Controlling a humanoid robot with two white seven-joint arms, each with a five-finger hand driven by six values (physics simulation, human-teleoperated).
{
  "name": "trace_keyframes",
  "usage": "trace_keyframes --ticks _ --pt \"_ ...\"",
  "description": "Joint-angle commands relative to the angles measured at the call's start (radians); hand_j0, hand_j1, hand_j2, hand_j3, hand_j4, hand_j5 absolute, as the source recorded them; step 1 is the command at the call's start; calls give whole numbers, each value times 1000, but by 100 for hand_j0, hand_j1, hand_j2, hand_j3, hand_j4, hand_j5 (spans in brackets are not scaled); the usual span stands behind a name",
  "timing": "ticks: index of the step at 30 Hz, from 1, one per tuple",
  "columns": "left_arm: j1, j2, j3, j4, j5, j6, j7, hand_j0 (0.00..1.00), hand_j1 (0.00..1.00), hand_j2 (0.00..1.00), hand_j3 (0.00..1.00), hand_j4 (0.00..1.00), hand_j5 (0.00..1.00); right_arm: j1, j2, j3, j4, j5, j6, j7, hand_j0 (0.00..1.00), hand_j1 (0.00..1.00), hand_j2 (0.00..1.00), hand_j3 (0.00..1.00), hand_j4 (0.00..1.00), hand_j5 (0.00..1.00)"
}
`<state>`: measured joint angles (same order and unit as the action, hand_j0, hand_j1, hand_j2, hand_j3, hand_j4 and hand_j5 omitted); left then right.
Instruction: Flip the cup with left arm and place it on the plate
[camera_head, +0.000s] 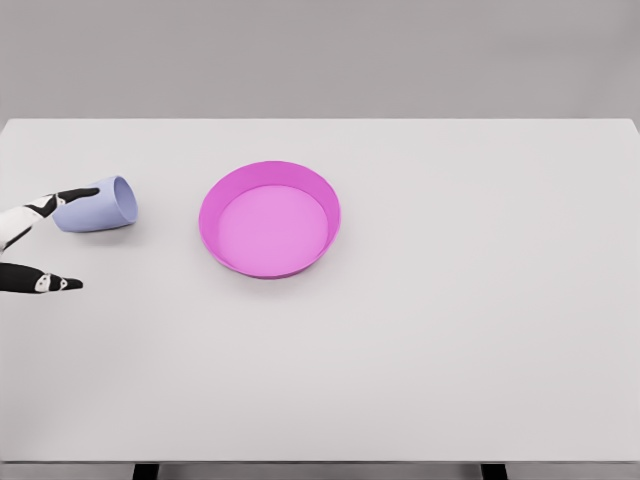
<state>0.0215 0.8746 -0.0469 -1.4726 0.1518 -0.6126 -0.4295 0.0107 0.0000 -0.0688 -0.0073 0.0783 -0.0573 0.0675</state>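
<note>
Now the left robot hand (40, 245) is open, reaching for the tipped cup (97, 206). Next it must grab it, turn it up, and set it on the plate (325, 205).

Only the left hand (35, 240) shows, entering at the picture's left edge about halfway down. Two fingers are in view, the upper white nearer the palm and black toward the tip, the lower mostly black with a small white patch. The upper finger (62, 199) reaches rightward and slightly up. The lower finger (45, 281) lies apart from it, stretched almost level to the right, its tip pointed. The two are spread wide, with a clear gap between them. Palm, wrist and forearm lie outside the frame
</note>
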Motion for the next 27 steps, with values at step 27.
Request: trace_keyframes --ticks 27 --pt "-4 26 202 3 -51 2 0 100 100 100 100 100 100 2 0 0 0 0 1 0 100 100 100 100 100 100"
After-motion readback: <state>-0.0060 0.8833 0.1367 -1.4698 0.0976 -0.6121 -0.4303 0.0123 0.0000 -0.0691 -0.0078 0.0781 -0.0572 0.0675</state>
